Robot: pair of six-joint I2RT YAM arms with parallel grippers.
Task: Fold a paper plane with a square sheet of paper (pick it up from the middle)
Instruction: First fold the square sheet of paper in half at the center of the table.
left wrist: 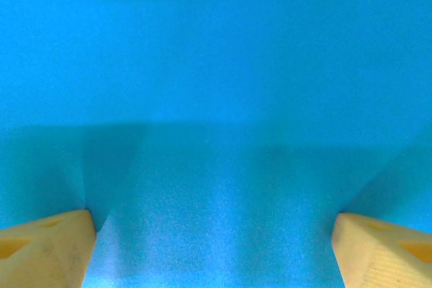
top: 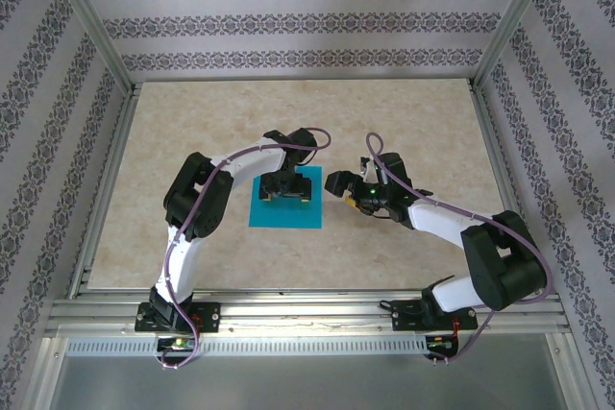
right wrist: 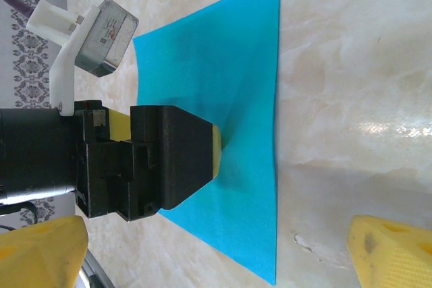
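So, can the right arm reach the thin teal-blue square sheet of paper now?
Probably yes: the right gripper stands open beside the teal-blue sheet, only bare table between. The left gripper sits on its middle, though.

Top external: looks down from above and behind the arm bases [top: 178,316], far enough to take in the whole table [top: 404,122]. Left wrist: faces straight down, very near the square sheet of paper [left wrist: 216,65]. Right wrist: hangs low, looks across the table at the left gripper [right wrist: 214,152] on that sheet. Shows the same sheet in all three.
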